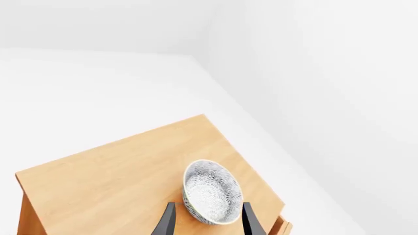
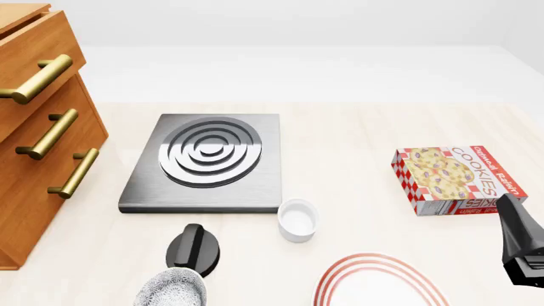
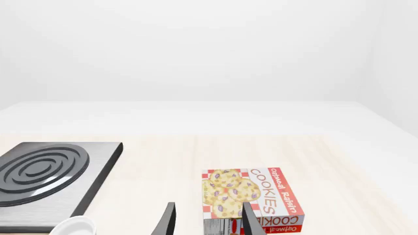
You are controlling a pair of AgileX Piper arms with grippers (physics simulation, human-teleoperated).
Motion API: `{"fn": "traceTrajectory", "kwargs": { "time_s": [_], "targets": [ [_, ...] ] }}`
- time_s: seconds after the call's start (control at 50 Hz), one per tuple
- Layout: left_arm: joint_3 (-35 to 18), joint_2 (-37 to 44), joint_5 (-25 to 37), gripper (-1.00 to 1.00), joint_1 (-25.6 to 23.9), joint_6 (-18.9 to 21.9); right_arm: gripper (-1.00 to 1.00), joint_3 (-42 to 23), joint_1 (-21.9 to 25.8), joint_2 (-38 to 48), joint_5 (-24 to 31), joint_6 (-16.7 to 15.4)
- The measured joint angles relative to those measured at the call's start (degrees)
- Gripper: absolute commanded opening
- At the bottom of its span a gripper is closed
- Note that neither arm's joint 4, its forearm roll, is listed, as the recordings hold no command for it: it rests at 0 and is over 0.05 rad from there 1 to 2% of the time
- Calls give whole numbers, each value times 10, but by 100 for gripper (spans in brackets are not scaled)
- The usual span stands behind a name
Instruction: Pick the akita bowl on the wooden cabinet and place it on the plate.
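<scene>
The akita bowl point(image 1: 210, 192), white with fine grey speckles, sits on the top of the wooden cabinet point(image 1: 111, 171) near one edge. My left gripper point(image 1: 207, 226) is open just in front of it, with one finger on each side of the bowl's near rim and nothing held. In the front view the cabinet point(image 2: 38, 146) fills the left side; its top and my left gripper are out of frame. The plate point(image 2: 336, 273), white with red rings, lies at the bottom edge. My right gripper point(image 3: 207, 226) is open over the cookie box and also appears low at the right point(image 2: 520, 245).
A second speckled bowl point(image 2: 172, 288) rests on the table at the bottom edge, beside a black knob point(image 2: 193, 248). A grey stove plate point(image 2: 204, 162) lies mid-table with a small white ramekin point(image 2: 297, 220) in front of it. The cookie box point(image 2: 450, 180) lies at the right.
</scene>
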Motion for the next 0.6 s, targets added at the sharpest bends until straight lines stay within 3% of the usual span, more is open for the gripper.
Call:
{"fn": "traceTrajectory", "kwargs": {
  "time_s": [0.6],
  "targets": [
    [-18,60,-12,100,-1,-3,100,0,0,0,0,0]
  ]
}}
